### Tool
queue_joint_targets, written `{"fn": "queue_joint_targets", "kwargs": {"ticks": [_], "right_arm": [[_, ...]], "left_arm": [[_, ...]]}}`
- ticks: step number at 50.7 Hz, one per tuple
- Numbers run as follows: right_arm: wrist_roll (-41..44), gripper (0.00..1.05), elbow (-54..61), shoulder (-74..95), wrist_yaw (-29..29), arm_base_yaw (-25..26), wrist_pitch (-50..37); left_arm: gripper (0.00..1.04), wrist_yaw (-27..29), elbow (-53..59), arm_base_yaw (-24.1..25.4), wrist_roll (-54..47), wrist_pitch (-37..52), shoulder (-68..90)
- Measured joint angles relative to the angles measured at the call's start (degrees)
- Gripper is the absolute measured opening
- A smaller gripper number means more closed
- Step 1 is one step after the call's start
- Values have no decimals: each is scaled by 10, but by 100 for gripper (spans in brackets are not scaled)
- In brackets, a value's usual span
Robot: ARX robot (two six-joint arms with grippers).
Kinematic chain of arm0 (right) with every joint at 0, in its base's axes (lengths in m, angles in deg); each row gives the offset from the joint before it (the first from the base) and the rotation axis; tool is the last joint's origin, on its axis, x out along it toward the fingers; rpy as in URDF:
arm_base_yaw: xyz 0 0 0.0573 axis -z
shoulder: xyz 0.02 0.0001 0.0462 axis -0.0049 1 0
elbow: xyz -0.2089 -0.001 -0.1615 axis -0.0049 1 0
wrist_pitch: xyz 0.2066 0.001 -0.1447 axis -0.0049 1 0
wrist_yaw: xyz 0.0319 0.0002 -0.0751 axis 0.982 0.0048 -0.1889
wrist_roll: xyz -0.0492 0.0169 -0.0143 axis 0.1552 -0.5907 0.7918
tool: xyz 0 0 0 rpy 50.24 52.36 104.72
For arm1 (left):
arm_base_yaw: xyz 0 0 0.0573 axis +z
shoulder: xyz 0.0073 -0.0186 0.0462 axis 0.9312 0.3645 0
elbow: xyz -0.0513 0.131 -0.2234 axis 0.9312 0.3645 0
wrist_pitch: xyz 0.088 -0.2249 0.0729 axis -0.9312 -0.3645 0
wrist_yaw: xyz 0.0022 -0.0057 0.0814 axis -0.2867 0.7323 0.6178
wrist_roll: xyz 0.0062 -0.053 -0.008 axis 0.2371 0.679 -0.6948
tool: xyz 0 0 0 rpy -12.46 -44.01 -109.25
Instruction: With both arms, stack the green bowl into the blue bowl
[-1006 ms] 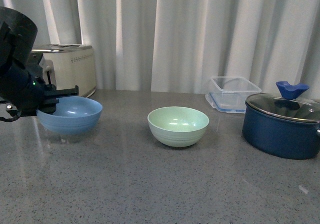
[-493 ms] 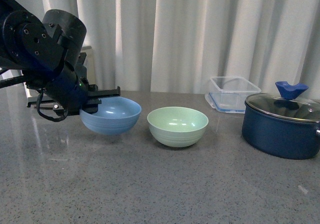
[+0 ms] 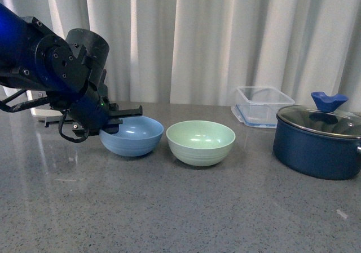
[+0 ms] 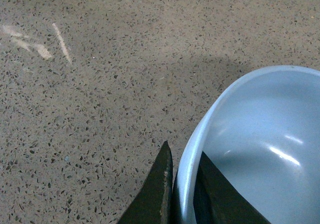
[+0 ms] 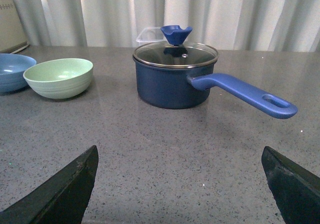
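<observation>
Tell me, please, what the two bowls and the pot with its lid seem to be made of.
The green bowl and the blue bowl look like matte plastic: even colour, soft highlights, moulded ridges. The navy pot seems coated metal, slightly glossy; its lid is clear glass with a metal rim.

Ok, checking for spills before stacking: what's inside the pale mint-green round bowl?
The pale mint-green round bowl shows only bare inner wall with light glints, nothing sticking up. Its near inner wall and the deepest part of its floor are hidden behind its own rim.

Front view across countertop, left wrist close above blue bowl, right wrist low, bowl shared.
</observation>
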State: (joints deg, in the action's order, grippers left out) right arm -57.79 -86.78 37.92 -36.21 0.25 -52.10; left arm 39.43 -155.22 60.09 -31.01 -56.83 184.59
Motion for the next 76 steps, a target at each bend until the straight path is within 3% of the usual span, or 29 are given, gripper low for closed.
{"fn": "queue_joint_targets", "kwargs": {"ticks": [16, 20, 28, 43, 54, 65, 70, 76], "right_arm": [[0, 95, 0, 0, 0, 0, 0], [0, 95, 0, 0, 0, 0, 0], [0, 95, 0, 0, 0, 0, 0], [0, 95, 0, 0, 0, 0, 0], [0, 95, 0, 0, 0, 0, 0], [0, 95, 0, 0, 0, 0, 0], [0, 95, 0, 0, 0, 0, 0], [0, 95, 0, 0, 0, 0, 0]], "left_arm": [[7, -12, -4, -1, 8, -2, 5], [23, -22, -2, -2, 10, -1, 4], [43, -27, 13, -1, 13, 9, -9], [99, -11, 121, 26, -23, 101, -176], [98, 15, 316, 30, -97, 190, -320], [98, 13, 348, 26, -114, 194, -337], [83, -57, 418, 33, -118, 346, -351], [65, -72, 518, 38, -118, 467, -391]]}}
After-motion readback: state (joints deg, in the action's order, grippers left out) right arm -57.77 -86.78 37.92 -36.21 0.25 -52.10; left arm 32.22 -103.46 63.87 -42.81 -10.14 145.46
